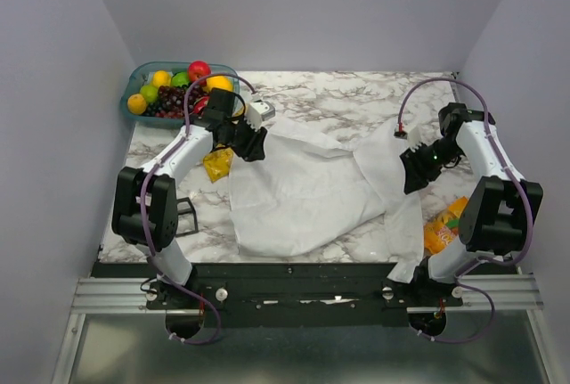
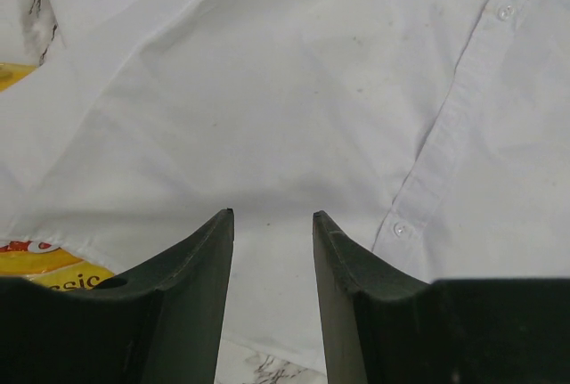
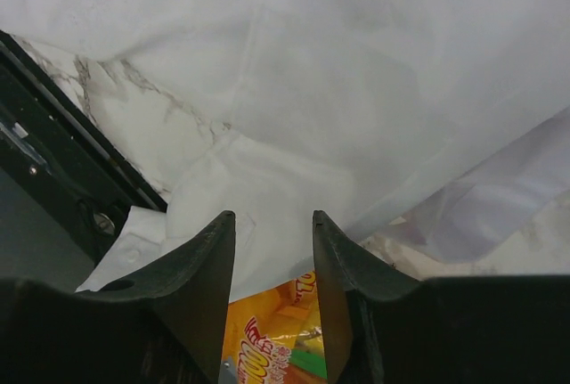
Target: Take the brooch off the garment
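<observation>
White garment lying rumpled on the marble tabletop. The left hand hovers over the garment's far-left corner and the right hand over its right edge. Each has its jaws partway apart, with only cloth below and nothing gripped. The brooch cannot be made out in any view, so it is probably hidden in a fold or too small to resolve. A button placket runs down the garment's front. A yellow chip bag shows at the garment's left edge and an orange snack packet at its right. The step in hand appears to be finding the brooch. To do it well, first spread the folds flat, then pin the cloth beside the brooch with one hand. The other hand should pinch the trinket alone, so the fabric is not dragged up with it.
</observation>
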